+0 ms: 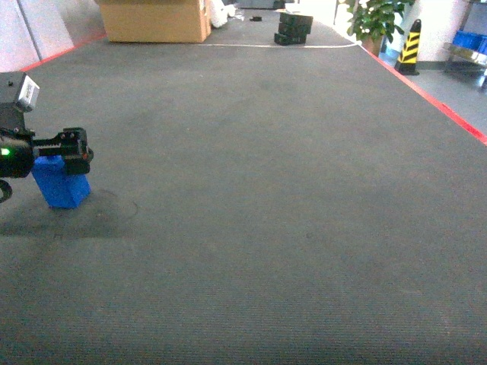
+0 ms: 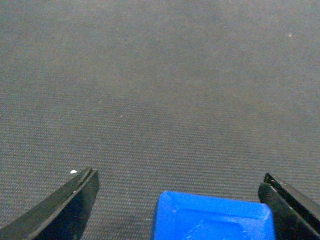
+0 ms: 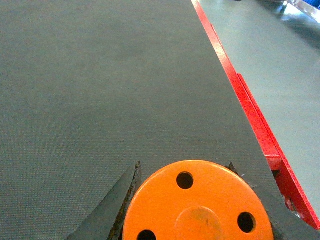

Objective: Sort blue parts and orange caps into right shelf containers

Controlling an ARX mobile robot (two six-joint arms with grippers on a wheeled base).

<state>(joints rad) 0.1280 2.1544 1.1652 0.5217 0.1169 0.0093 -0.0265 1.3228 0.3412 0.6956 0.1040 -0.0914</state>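
The desk fills most of the head view: a wide dark grey mat with a red rim running along its right edge and far-left corner. Beyond its far edge stand a cardboard box toward the left, a stack of black blocks near the middle, a potted plant and a yellow-and-black cone toward the right. At the far right, off the desk, a bit of the shelf shows with blue containers on it, too small to make out further.

Near the desk's left edge sits a blue part, resting on the mat. The left tool hangs right over its top. In the left wrist view the left tool is spread wide, one finger on each side of the blue part, with a clear gap only between the left finger and the part.

In the right wrist view the right tool pinches an orange cap by its sides, the flat top with its small holes facing the camera, above the mat close to the desk's right rim. The right tool does not appear in the head view.
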